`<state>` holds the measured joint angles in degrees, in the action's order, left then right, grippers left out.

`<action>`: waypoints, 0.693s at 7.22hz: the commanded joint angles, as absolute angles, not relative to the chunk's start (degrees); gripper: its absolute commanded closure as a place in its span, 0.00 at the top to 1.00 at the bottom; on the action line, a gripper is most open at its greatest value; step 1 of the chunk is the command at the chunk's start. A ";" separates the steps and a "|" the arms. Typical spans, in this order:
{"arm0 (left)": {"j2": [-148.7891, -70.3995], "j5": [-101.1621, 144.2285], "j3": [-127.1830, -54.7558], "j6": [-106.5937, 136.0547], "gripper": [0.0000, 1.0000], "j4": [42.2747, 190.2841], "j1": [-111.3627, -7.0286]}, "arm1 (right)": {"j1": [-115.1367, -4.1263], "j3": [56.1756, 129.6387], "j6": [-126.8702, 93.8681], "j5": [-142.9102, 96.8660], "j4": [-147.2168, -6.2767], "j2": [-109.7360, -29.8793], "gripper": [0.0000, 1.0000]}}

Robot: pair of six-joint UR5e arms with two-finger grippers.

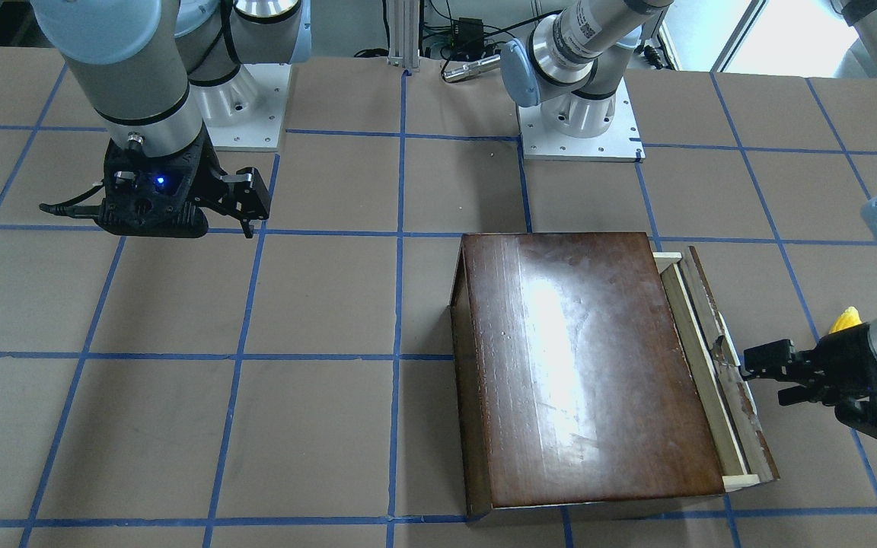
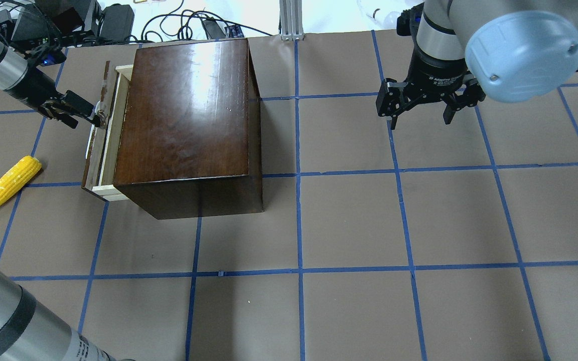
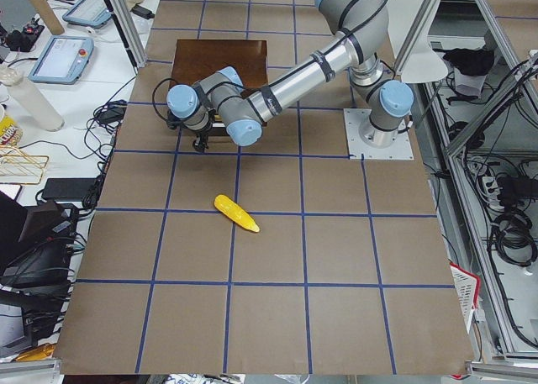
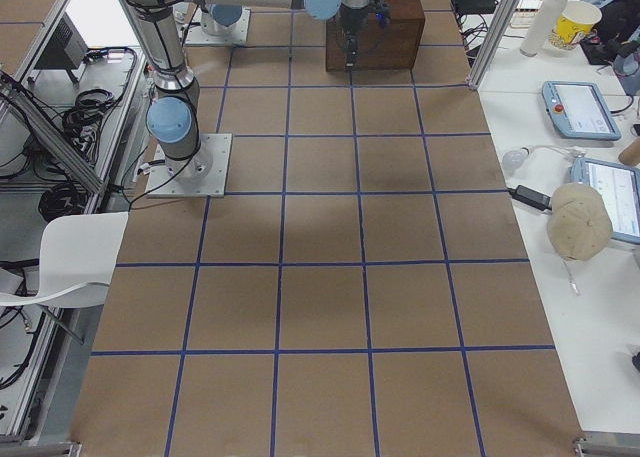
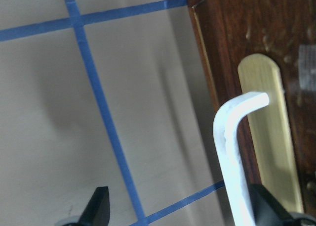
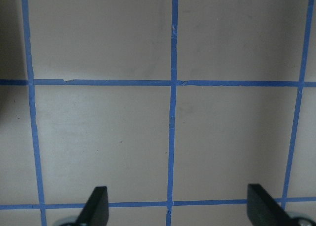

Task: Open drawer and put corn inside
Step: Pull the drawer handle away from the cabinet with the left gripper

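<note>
The drawer (image 2: 102,145) is pulled out a little from the left side of the glossy dark-brown box (image 2: 183,110), showing a strip of pale wood. It also shows in the front view (image 1: 701,358). My left gripper (image 2: 84,113) is open at the drawer's front panel. In the left wrist view the white handle (image 5: 229,147) stands between the fingers, close to the right finger (image 5: 269,208). The yellow corn (image 2: 10,181) lies on the table left of the drawer, apart from the gripper. My right gripper (image 2: 419,122) is open and empty over the table's right half.
The table is brown board with a blue tape grid (image 6: 172,117). Cables and boxes (image 2: 83,22) lie beyond the far edge behind the box. The arm bases (image 1: 579,122) stand at the robot's side.
</note>
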<state>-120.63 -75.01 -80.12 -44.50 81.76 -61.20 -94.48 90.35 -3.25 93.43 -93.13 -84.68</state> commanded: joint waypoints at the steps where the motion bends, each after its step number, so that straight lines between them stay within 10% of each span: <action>1: -121.11 -75.41 -79.11 -45.69 1.00 81.83 -60.38 | -94.48 90.35 -3.25 93.43 -93.08 -84.73 1.00; 5: -121.20 -76.38 -77.87 -47.89 1.00 81.74 -59.94 | -94.48 90.35 -3.25 93.43 -93.08 -84.73 1.00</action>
